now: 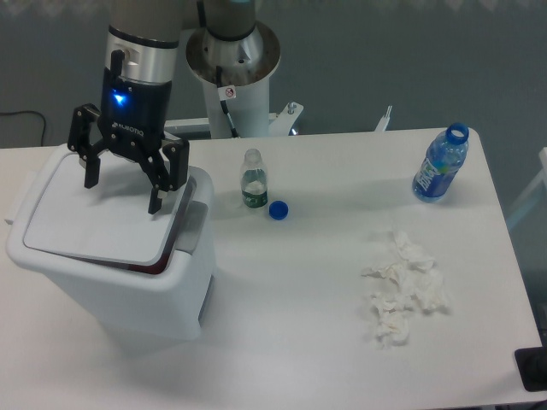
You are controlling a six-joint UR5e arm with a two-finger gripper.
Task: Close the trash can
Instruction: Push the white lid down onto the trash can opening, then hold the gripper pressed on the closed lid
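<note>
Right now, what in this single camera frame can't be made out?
- Inside of the trash can: hidden by its lid.
- Whether the claw touches the lid: unclear from this angle.
- Small bottle label: too small to read.
- Dark object: cut off by the right edge.

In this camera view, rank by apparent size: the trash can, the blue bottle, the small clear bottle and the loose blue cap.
1. trash can
2. blue bottle
3. small clear bottle, somewhat smaller than the blue one
4. loose blue cap
</note>
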